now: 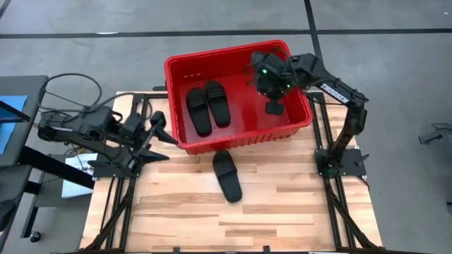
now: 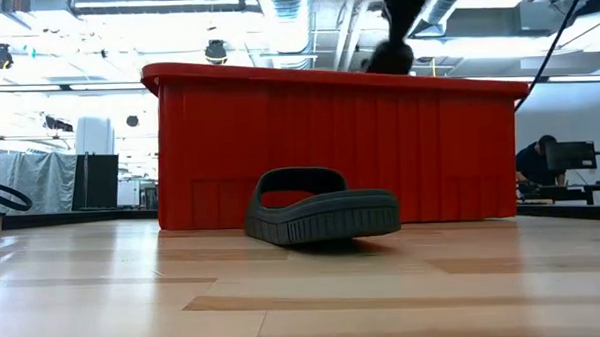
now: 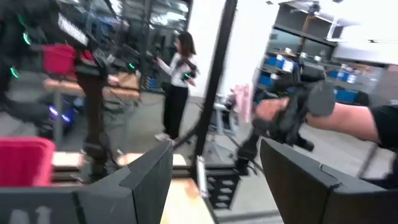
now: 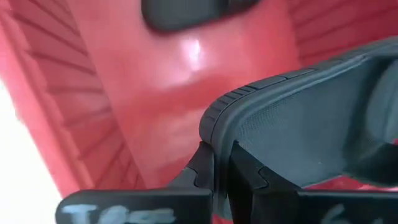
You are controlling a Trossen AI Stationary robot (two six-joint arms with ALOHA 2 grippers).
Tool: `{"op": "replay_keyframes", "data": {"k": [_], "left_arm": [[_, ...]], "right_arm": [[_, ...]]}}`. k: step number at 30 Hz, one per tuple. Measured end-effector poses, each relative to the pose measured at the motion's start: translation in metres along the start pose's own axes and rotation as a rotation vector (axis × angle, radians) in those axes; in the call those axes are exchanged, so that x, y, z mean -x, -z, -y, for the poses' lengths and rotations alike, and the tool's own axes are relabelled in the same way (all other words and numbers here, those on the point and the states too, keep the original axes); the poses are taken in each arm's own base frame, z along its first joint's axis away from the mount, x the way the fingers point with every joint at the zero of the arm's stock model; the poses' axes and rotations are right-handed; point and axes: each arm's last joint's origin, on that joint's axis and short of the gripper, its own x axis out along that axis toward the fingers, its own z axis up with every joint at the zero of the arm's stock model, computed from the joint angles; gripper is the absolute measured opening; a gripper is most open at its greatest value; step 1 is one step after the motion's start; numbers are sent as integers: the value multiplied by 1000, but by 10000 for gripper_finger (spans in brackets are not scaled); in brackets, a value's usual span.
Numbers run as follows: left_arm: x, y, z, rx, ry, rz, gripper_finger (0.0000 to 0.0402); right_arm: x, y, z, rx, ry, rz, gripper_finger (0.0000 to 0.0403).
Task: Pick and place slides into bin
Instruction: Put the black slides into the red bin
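While over bin (image 1: 185, 69), slide (image 4: 311, 118) between right fingers (image 4: 208, 165).

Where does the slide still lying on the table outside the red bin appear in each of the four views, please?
High view: the slide on the table lies just below the bin's near wall, centre.
Low view: the same slide sits centre, in front of the bin wall.
Left wrist view: not in it.
Right wrist view: not in it.
Shared landmark: the red bin.

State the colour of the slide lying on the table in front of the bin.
Black all over, strap and sole alike. The slide shows best in the low view, against the red bin.
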Motion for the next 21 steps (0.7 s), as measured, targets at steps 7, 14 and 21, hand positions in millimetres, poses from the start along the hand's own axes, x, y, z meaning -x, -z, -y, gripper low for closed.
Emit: {"op": "replay_keyframes", "data": {"k": [7,14,21], "left_arm": [[16,-8,0,-42,-107,67,234],[19,-10,-1,-74,-158,83,234],[18,-9,-2,-79,-186,83,234]], "right_arm": [[-44,16,14,54,-79,-148,5],[-81,24,19,114,-126,-168,5],[-102,35,33,111,-129,-163,3]]}}
